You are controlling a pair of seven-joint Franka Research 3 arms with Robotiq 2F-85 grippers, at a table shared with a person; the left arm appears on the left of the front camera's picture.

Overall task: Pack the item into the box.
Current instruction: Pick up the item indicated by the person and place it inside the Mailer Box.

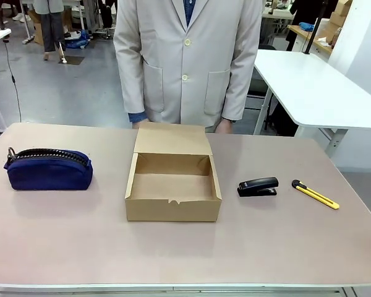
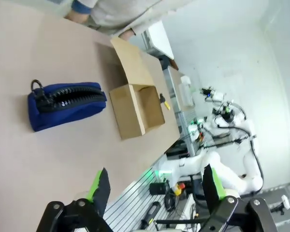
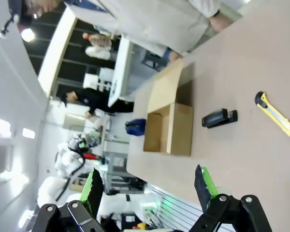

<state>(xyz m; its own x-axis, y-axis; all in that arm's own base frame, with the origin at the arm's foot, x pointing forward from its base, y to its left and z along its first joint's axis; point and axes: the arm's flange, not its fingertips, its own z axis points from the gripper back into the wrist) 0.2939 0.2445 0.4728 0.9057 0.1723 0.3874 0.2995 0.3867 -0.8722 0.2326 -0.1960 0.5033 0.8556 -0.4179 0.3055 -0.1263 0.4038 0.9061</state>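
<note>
Step in hand: none begun, by my judgement; the item lies ungrasped on the table and the box stands ready, so the opening reach is what is due.
Item: the soft navy-blue oblong fabric zip pouch (image 1: 48, 169) lies at the middle left of the front view, black zipper uppermost, resting on the pale brown table (image 1: 80, 247) and well apart from the box.
Box: the shallow brown cardboard box (image 1: 173, 210) sits at the centre of the front view, its hinged flap laid back toward the person in a beige coat (image 1: 188, 62), with nothing inside.
Left gripper (image 2: 154, 169): fingers spread wide with nothing between them, at the bottom edge of the left wrist view, well above the table; the pouch lies in the upper left of that view.
Right gripper (image 3: 147, 171): fingers likewise wide apart and holding nothing, at the bottom edge of the right wrist view.
Next move: probably the left gripper, being nearer, goes down onto the pouch, closes across its narrow width, then carries it over the box's side wall.
Beside the box: a black stapler (image 1: 258, 186) and a yellow utility knife (image 1: 315, 193) lie at the middle right of the front view.
Hard to make out: whether the zipper is fully closed; the person's hands are largely hidden behind the flap; in the right wrist view the box covers most of the pouch.
</note>
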